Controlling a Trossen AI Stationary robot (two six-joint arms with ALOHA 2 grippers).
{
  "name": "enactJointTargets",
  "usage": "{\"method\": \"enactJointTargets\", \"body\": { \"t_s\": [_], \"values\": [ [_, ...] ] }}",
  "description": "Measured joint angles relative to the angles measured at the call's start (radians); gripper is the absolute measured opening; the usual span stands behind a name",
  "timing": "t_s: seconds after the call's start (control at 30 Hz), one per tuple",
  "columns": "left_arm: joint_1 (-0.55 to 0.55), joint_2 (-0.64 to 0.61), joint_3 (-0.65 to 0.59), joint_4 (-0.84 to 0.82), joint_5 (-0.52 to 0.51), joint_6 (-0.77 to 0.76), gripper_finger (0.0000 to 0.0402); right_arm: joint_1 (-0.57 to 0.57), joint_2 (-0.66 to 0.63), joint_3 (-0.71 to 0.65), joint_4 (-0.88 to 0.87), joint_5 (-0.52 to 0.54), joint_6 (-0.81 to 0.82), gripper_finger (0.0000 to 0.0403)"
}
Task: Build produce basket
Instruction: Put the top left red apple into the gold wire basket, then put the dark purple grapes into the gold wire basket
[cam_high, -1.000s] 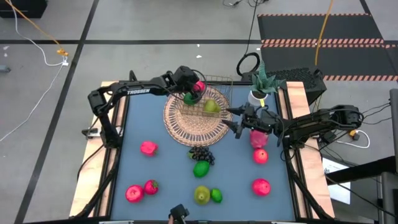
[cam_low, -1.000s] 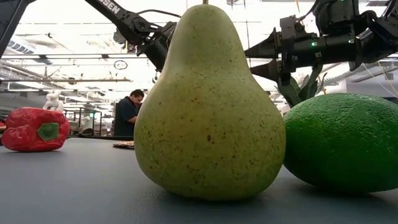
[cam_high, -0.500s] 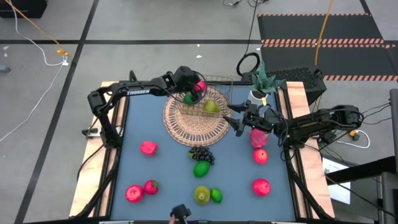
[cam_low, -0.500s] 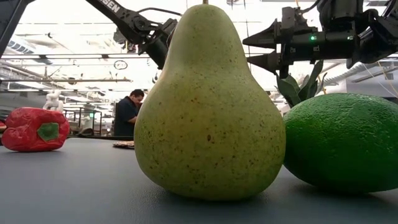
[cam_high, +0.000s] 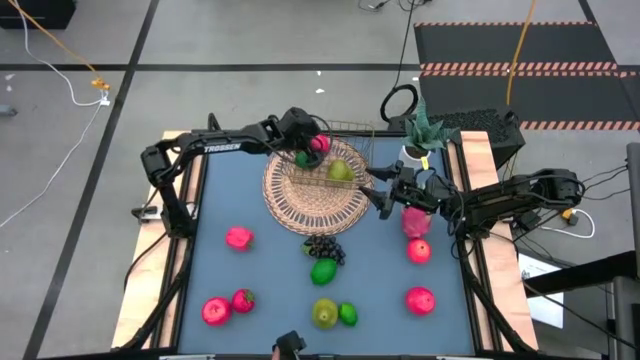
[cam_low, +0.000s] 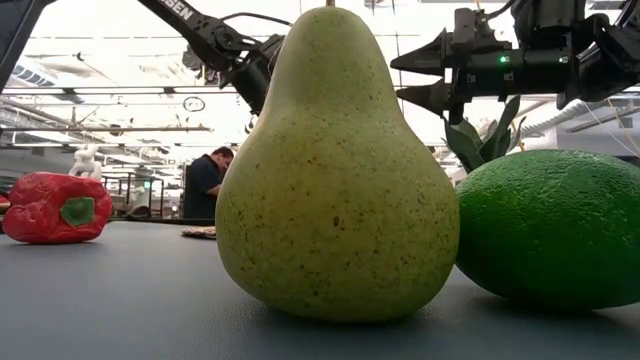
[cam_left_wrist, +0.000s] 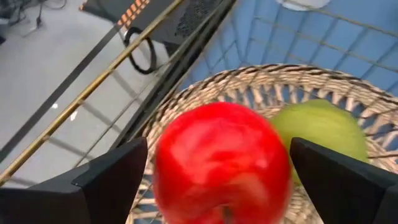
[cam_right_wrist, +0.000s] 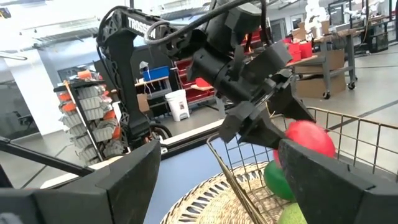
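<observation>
Your left gripper (cam_high: 312, 147) hangs over the gold wire basket (cam_high: 322, 197), a round red apple (cam_left_wrist: 222, 163) between its spread fingers.

In the left wrist view both dark fingers (cam_left_wrist: 109, 180) stand clear of the apple's sides, so the jaws are apart and not clamped on it. A yellow-green pear (cam_high: 340, 171) and a green round fruit (cam_high: 303, 158) lie in the basket below. Your basket sits toward 12 o'clock on the blue table (cam_high: 270, 265). Your right gripper (cam_high: 379, 193) waits at the basket's 3 o'clock rim, jaws wide with nothing between them. The rest of your produce lies toward 6 o'clock: a dark grape bunch (cam_high: 323, 247), a green lime (cam_high: 323, 271), a speckled yellow-green pear (cam_low: 335, 170) and a pink round fruit (cam_high: 420, 299).
</observation>
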Motion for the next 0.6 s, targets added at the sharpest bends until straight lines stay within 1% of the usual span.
{"method": "enactJointTargets", "body": {
  "t_s": [0.27,0.4,0.5,0.6],
  "values": [
    [-0.006,0.0,0.0,0.027,-0.027,-0.013,0.0383,0.0,0.0,0.0,0.0,0.0,0.0,0.0322],
    [-0.015,-0.004,0.0,0.05,-0.113,-0.031,0.0383,0.0,0.0,0.0,-0.003,0.0,0.0,0.0322],
    [-0.028,-0.038,0.0,0.04,-0.158,-0.033,0.0383,0.0,0.0,0.001,-0.032,0.0,0.0,0.0322],
    [-0.051,-0.096,0.0,0.005,-0.169,-0.032,0.0383,0.0,0.0,0.001,-0.117,0.0,0.0,0.0322]
  ]
}}
